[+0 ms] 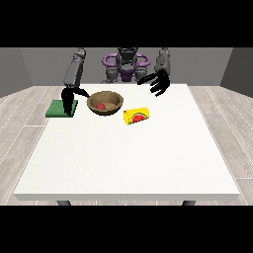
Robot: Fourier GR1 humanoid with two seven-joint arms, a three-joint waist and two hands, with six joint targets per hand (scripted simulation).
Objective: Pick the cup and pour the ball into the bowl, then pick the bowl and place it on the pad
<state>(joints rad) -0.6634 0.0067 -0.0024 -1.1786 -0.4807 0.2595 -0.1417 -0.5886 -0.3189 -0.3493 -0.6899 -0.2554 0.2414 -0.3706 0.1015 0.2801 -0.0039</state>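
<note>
The round brown wooden bowl (105, 103), a red ball (101, 105) inside it, sits on the white counter (128, 158) just beside the robot hand at the view's left (67, 101), toward the view's right of it. That robot hand hangs over the flat green square pad (61, 108); whether its fingers are curled I cannot tell. It is the nearer one for the bowl. The other robot hand (158, 82) is released, fingers spread, beyond the yellow cup (136, 116) lying on its side

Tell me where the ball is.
In the front view the red ball lies inside the wooden bowl, left of centre, between the green pad and the tipped yellow cup.
</note>
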